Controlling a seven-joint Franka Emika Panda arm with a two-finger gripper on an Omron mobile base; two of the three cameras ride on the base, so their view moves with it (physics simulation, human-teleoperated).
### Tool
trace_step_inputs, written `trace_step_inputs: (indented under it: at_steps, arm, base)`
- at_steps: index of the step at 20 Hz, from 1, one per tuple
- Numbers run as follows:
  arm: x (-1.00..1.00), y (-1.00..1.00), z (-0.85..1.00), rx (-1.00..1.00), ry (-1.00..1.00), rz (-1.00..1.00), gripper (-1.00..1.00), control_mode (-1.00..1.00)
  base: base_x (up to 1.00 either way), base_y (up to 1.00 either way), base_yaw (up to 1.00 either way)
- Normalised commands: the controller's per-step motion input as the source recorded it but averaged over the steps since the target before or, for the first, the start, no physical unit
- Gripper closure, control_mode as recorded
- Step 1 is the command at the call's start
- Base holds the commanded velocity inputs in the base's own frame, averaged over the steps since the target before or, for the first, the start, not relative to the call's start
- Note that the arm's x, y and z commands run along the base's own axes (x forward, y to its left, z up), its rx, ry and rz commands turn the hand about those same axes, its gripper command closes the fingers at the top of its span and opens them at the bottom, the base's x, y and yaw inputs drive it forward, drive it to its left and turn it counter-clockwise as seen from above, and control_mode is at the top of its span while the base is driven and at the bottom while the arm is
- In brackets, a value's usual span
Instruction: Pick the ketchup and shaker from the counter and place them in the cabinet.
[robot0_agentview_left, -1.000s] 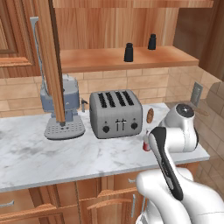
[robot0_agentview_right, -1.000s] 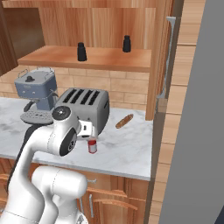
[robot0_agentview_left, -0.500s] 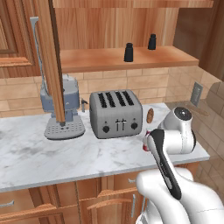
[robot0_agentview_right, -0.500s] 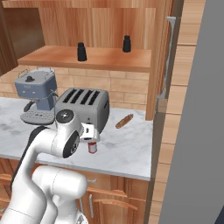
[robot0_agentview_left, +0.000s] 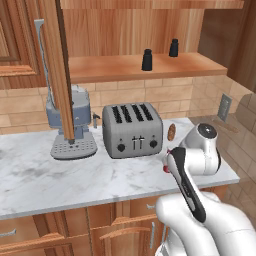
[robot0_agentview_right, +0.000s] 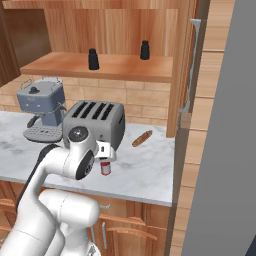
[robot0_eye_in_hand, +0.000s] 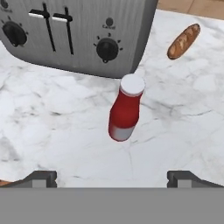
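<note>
White-veined marble forms the bench (robot0_agentview_left: 60, 180), set in a wooden kitchen with a brick-patterned back wall. On it stands the ketchup (robot0_eye_in_hand: 125, 109), a small red bottle with a pale cap, upright on the stone just in front of the toaster's (robot0_agentview_left: 132, 130) right front corner; from the right base camera the ketchup (robot0_agentview_right: 105, 167) shows below the robot's hand, and from the left base camera only a sliver of red (robot0_agentview_left: 165, 169) peeks out beside the arm. The pincer (robot0_eye_in_hand: 112, 178) hangs above the bottle with its two dark tips spread as wide as they go, holding nothing and not touching the bottle, which sits between and beyond the tips in the hand camera.

Two black shaker-like items stand on the shelf of the cabinet (robot0_agentview_left: 200, 64), well apart from each other: one (robot0_agentview_left: 147, 59) nearer the shelf's middle and one (robot0_agentview_left: 173, 48) further back toward the right. Which of them is the shaker of the task I cannot tell. The cabinet's tall door (robot0_agentview_left: 57, 65) is swung open, its grey handle (robot0_agentview_left: 42, 55) showing beside it, and the door's lower edge hangs in front of the coffee machine (robot0_agentview_left: 72, 122).

Right of the toaster, a small tan-brown oval item (robot0_eye_in_hand: 183, 41) lies on the marble near the back wall. The blue-grey coffee machine stands just left of the toaster. Wooden drawer fronts (robot0_agentview_left: 30, 235) run beneath the bench.
</note>
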Motion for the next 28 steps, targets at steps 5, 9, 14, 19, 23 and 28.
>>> trace_step_inputs:
  at_steps: [5, 9, 14, 19, 23, 28]
  arm:
    - [0.30, -0.03, -0.07, 0.02, 0.00, 0.00, -1.00, -1.00]
    - [0.16, 0.00, -0.15, 0.02, 0.00, 0.00, -1.00, -1.00]
    - [0.01, 0.00, -0.32, 0.02, 0.00, 0.00, -1.00, -1.00]
    - [0.00, 0.00, -0.27, 0.00, 0.00, 0.00, -1.00, -1.00]
    - [0.01, 0.00, -0.10, 0.00, 0.00, 0.00, -1.00, -1.00]
    - [0.00, 0.00, -0.18, 0.00, 0.00, 0.00, -1.00, -1.00]
  base:
    - [0.00, 0.00, 0.00]
    - [0.00, 0.00, 0.00]
    - [0.00, 0.00, 0.00]
    - [0.00, 0.00, 0.00]
    - [0.00, 0.00, 0.00]
    - [0.00, 0.00, 0.00]
